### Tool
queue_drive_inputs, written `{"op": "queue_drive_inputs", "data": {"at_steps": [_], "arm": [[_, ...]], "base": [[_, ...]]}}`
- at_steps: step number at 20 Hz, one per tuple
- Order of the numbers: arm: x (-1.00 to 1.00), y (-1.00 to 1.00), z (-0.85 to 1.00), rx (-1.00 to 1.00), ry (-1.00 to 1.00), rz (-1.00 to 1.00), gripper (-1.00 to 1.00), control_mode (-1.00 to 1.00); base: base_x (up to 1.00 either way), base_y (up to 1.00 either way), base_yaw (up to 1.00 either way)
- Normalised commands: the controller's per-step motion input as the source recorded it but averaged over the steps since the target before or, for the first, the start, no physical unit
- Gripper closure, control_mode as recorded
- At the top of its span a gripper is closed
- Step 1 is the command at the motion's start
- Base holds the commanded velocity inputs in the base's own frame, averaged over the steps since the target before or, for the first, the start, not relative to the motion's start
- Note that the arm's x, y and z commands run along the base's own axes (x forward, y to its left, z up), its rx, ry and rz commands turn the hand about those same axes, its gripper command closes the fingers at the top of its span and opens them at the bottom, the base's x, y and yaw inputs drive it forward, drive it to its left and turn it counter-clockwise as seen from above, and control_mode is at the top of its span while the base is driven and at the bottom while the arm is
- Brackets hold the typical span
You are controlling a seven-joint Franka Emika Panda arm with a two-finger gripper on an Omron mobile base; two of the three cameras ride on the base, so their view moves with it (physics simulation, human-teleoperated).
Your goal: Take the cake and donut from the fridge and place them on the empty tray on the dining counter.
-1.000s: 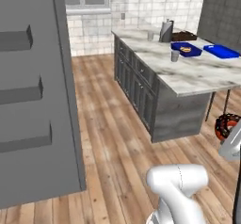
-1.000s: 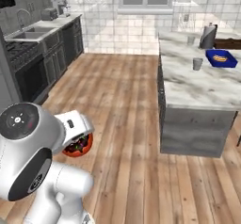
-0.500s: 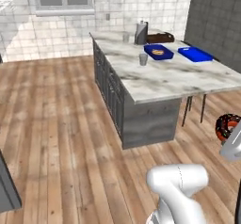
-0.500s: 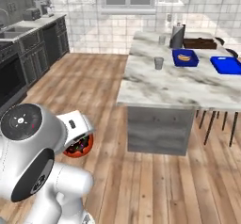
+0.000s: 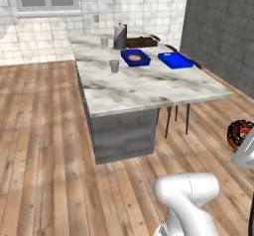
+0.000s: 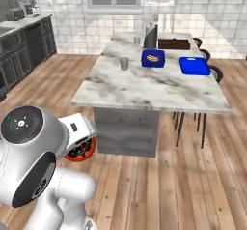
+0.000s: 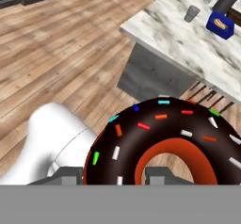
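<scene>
My gripper [image 7: 115, 177] is shut on the donut [image 7: 164, 138], a dark chocolate ring with orange-red glaze and coloured sprinkles. I carry it low over the wood floor, short of the dining counter. The donut [image 5: 240, 133] shows at the right edge of the left base view, and under my hand as the donut [image 6: 81, 149] in the right base view. The empty tray [image 5: 175, 60] [image 6: 194, 65], flat and bright blue, lies on the far right part of the dining counter [image 5: 144, 86] [image 6: 154, 86] [image 7: 188, 39]. The cake and the fridge are out of view.
On the counter stand a deeper blue tray with a hot dog [image 5: 135, 57] [image 6: 153, 58] [image 7: 220, 24], a grey cup [image 5: 114, 66] [image 6: 124, 63], a dark jug [image 6: 150, 35] and a brown wooden tray [image 6: 173, 44]. Stools [image 6: 202, 122] stand at its right side. Wood floor lies in front.
The base has driven and turned, so the whole scene shifted: the grey fridge slid out of the left base view and the dining counter came nearer and central. The donut stays gripped.
</scene>
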Motion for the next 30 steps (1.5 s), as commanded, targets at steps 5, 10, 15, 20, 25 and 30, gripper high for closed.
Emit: {"op": "queue_drive_inputs", "data": {"at_steps": [5,10,15,20,25,30], "arm": [[0.0,0.0,0.0,0.0,0.0,0.0,1.0,1.0],[0.0,0.0,0.0,0.0,0.0,0.0,1.0,1.0],[0.0,0.0,0.0,0.0,0.0,0.0,1.0,1.0],[0.0,0.0,0.0,0.0,0.0,0.0,1.0,1.0],[0.0,0.0,0.0,0.0,0.0,0.0,1.0,1.0],[0.0,0.0,0.0,0.0,0.0,0.0,1.0,1.0]], "base": [[0.26,-1.0,0.0],[0.37,-1.0,0.0],[0.58,-1.0,0.0],[0.84,-1.0,0.0],[0.91,-0.94,0.0],[1.0,-0.51,0.0]]}}
